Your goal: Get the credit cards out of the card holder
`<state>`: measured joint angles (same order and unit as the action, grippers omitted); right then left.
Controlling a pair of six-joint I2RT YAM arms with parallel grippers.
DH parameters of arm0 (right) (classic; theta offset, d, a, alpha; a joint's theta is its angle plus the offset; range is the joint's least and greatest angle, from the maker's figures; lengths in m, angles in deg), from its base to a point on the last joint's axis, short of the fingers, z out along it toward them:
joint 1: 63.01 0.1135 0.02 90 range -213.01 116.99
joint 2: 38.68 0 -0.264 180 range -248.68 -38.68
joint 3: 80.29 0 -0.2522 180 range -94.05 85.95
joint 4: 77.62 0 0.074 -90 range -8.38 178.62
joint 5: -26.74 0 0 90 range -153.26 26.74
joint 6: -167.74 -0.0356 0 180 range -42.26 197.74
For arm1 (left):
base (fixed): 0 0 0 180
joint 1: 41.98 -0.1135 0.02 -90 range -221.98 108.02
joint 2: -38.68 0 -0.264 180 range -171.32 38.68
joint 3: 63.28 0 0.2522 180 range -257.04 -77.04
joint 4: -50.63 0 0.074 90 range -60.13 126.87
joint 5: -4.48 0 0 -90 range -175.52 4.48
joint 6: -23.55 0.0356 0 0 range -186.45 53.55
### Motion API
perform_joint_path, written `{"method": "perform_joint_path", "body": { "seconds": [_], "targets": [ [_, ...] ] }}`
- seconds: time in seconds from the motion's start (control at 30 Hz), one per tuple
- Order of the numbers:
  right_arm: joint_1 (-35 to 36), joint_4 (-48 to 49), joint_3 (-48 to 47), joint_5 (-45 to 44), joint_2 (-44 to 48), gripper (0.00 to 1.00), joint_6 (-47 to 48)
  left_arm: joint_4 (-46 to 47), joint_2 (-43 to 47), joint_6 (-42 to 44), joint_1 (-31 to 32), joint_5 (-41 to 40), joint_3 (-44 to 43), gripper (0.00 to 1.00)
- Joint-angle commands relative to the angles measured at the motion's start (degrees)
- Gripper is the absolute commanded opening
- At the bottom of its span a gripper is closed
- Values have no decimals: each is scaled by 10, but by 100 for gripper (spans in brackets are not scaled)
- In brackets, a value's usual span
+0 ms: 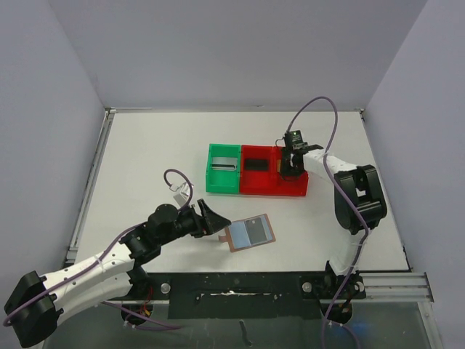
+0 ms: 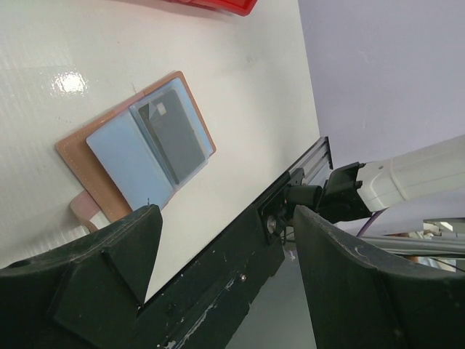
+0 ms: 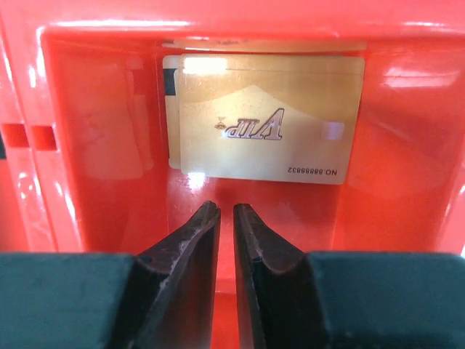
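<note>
White table (image 1: pixel 145 167) is bearing the open card holder (image 1: pixel 251 233) low centre, dark card (image 2: pixel 174 134) pocketed. Left end effector (image 2: pixel 227 218) is gaping beside it, right end effector (image 3: pixel 226 211) pinched empty; unpinned, the holder risks sliding.

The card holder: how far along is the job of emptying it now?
Done: a gold card lies in the red bin, a black card in its next compartment, a silvery card in the green bin. In hand: nothing; the right gripper hangs nearly closed and empty over the gold card, the left gripper open beside the card holder. Remaining: one dark grey card in its blue pocket.
</note>
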<state>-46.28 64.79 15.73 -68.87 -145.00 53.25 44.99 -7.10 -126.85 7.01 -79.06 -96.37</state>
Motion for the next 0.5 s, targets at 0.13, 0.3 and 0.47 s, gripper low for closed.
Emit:
{"method": "perform_joint_path", "body": {
  "seconds": [0.13,0.3,0.47],
  "targets": [
    [4,19,-49,-30,-33,17,0,14,8,-1,-4,-1,-7,71],
    [4,26,-53,-39,-41,17,-3,13,9,-2,-4,-1,-7,71],
    [4,46,-46,-55,-38,17,-7,13,7,-2,-4,-2,-7,71]
  ]
}}
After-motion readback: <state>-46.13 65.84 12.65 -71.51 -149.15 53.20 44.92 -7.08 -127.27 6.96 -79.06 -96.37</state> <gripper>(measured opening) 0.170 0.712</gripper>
